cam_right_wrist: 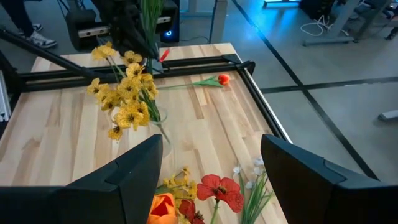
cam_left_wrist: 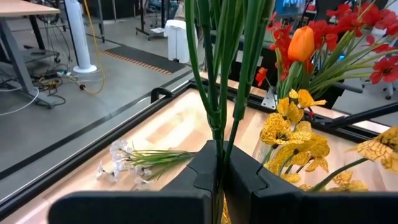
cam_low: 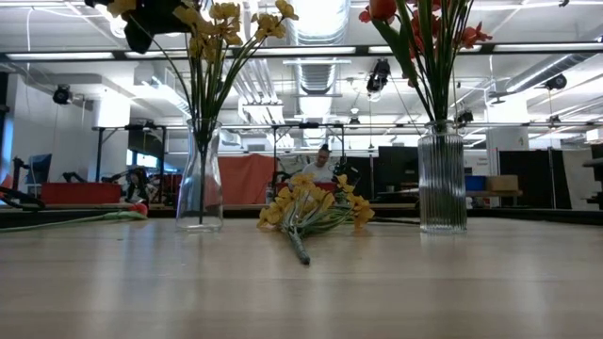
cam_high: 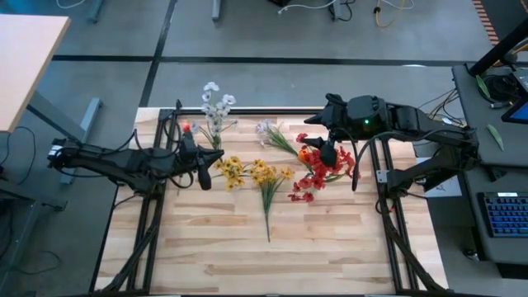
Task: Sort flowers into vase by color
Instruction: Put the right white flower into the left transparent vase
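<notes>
Left hand (cam_left_wrist: 219,177): clamped on white flowers' (cam_high: 216,103) green stalks.
Right hand (cam_right_wrist: 211,180): wide open, empty, above red flowers (cam_high: 318,169).
Worktop (cam_high: 247,247): yellow spray (cam_high: 268,183) awaiting sorting.

near table half (cam_high: 272,264) open, 2 vases behind

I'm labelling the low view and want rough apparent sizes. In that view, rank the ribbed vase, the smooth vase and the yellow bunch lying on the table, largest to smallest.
1-2. ribbed vase and smooth vase: they look about alike, so I won't split them.
3. yellow bunch, lying flat: lowest, though it may lie at a different depth.
</notes>
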Controlling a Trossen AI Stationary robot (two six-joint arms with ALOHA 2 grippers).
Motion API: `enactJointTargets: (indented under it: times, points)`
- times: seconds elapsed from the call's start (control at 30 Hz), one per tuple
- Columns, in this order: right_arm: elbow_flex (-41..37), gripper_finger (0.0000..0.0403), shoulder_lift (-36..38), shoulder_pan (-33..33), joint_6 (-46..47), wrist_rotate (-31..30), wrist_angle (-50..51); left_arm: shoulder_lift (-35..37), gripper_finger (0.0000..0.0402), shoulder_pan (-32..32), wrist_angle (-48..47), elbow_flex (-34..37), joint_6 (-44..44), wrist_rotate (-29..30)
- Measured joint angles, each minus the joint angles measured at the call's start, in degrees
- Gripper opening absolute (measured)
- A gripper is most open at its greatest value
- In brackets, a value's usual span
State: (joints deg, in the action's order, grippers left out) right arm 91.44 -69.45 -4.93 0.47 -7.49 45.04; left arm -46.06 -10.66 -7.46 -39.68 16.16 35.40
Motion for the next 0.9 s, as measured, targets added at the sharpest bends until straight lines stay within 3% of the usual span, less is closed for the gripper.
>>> enactJointTargets:
  times: [0.27, 0.9]
  points:
    - [0.0, 0.0265, 0.0, 0.0, 0.0, 0.0, 0.0, -0.2, 0.0021, 0.0, -0.5, 0.0, 1.2, -0.9]
    - [0.0, 0.0265, 0.0, 0.0, 0.6, 0.0, 0.1, 2.0, 0.0203, 0.0, -9.9, 0.0, 8.1, -3.6]
